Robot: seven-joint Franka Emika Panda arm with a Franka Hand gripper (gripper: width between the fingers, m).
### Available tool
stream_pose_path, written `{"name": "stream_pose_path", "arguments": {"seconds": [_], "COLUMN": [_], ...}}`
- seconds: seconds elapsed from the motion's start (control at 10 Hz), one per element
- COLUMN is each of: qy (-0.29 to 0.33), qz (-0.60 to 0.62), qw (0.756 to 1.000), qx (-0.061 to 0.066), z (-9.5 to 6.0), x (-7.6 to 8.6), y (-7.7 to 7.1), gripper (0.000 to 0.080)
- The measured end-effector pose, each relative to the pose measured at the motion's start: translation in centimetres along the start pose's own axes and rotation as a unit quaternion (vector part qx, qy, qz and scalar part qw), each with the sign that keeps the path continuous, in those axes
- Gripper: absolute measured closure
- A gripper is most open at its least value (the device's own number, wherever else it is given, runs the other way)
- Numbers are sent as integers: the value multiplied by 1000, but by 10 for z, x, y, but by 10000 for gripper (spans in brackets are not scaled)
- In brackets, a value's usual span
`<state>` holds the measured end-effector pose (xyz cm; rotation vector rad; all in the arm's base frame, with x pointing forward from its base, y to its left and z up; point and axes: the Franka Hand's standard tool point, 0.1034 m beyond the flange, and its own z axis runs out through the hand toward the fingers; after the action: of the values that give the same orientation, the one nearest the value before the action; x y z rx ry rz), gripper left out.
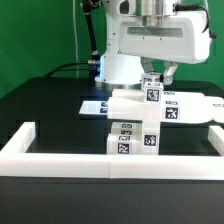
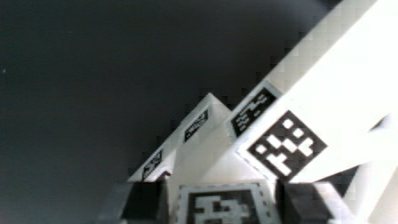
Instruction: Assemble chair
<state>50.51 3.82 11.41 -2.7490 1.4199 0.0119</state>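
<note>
The partly built chair (image 1: 133, 122) stands at the middle of the black table, a stack of white blocky parts with black-and-white tags on their front faces. My gripper (image 1: 158, 78) hangs over the middle of its top, shut on a white square post (image 1: 153, 93) that stands upright against the assembly. In the wrist view the tagged post (image 2: 222, 205) sits between my two dark fingers (image 2: 153, 200), gripper (image 2: 240, 200) closed on it. Other tagged chair parts (image 2: 285, 140) stretch away beyond it. Where the post's lower end meets the assembly is hidden.
A long white rail (image 1: 100, 163) borders the table in front and turns up at the exterior view's left (image 1: 20, 138) and right (image 1: 212, 112). The marker board (image 1: 95, 105) lies flat behind the chair, to its left. The arm's white base (image 1: 120, 68) stands at the back.
</note>
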Motion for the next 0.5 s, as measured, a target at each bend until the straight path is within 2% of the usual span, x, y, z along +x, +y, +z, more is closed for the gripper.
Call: {"name": "stream_pose_path", "arguments": {"seconds": [0.2, 0.3, 0.4, 0.5], "qy": [-6, -7, -7, -7], "qz": [80, 82, 74, 47], "qw": [997, 997, 997, 999], "qx": [5, 5, 5, 5], "z": [0, 0, 0, -1], "x": [-3, -3, -3, -3], "y": [-2, -2, -2, -3], "gripper": [512, 512, 449, 449]}}
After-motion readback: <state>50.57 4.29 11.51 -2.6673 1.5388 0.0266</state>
